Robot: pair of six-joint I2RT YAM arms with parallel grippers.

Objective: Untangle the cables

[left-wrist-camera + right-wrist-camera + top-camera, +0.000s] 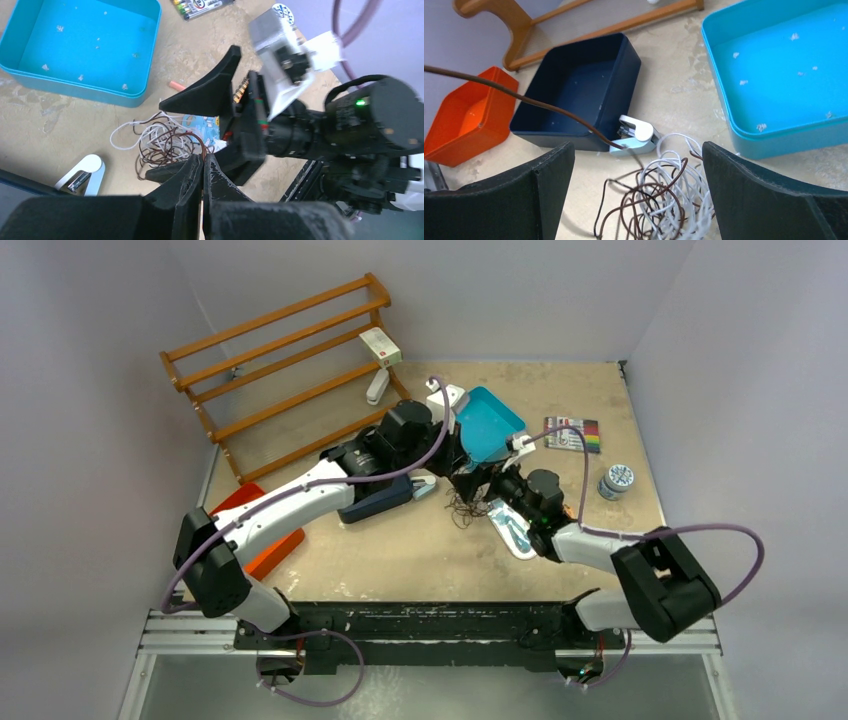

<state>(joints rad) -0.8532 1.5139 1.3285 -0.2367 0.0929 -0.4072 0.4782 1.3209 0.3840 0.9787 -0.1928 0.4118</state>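
Patience: with your left end effector (203,161) seemingly pinching the brown cable (167,147), lower the spread right end effector (638,162) onto the white cable (691,205).

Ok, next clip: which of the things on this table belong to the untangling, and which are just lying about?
Job: cables; left gripper, shut on a brown one; right gripper, open over the tangle.
Lying about: blue tray, navy box, orange bin, rack, stapler, markers, tub.
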